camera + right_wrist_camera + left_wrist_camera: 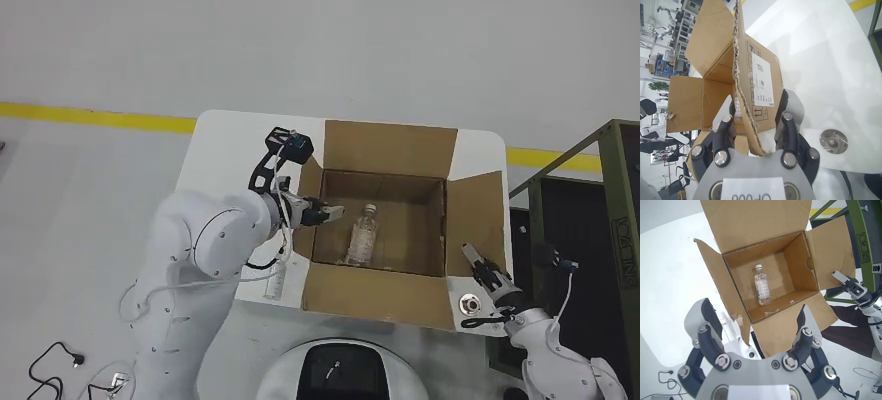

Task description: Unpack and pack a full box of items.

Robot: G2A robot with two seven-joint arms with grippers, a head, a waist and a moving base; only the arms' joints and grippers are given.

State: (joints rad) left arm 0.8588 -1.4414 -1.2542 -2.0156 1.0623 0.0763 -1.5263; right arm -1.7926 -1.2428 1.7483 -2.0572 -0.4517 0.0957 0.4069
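Note:
An open cardboard box (380, 290) stands on the white table (230, 140) with all flaps folded out. A clear water bottle (363, 236) lies on its floor, also visible as the bottle (762, 289) in the left wrist view and as the bottle (737, 106) in the right wrist view. My left gripper (330, 212) hovers over the box's left edge; in its own view it (756, 313) is open and holds nothing. My right gripper (480, 272) is at the right flap's near corner. In its own view this gripper (759, 106) is open, its fingers straddling the flap (740, 56).
A small white tube (275, 283) lies on the table beside the box's left side, near the left arm. A metal flange (468, 300) is set in the table by the right gripper. A green rack (610, 200) stands right of the table.

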